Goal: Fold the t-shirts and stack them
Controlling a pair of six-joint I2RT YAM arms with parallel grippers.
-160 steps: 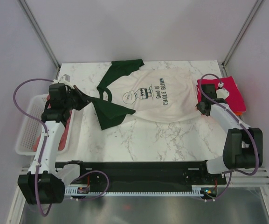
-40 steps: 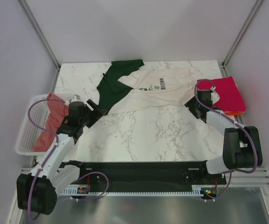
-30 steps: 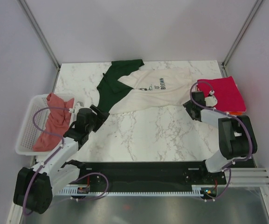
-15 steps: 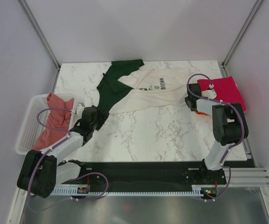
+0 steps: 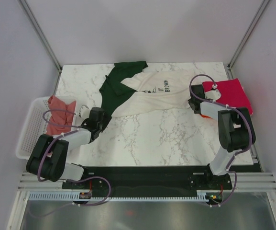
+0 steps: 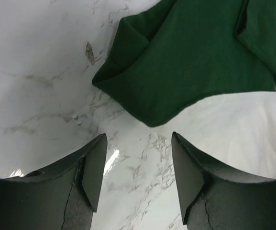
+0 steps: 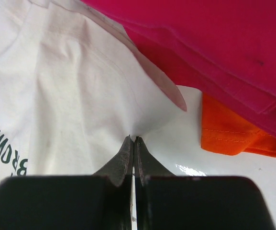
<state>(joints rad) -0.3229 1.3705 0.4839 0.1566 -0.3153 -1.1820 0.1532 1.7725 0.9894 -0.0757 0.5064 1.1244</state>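
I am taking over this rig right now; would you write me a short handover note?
Left gripper: open, empty, over the table, short of the green sleeve.
Right gripper: shut on the cream t-shirt at its edge.
Magenta t-shirt lies folded on the orange t-shirt, far right; salmon t-shirt is in the basket.
Done: those two stacked.
Left: fold cream, then salmon, and stack.

Matt cloth t-shirts [image 5: 161, 96], glossy marble-look table [image 5: 152, 139], white plastic lattice basket [image 5: 27, 136]
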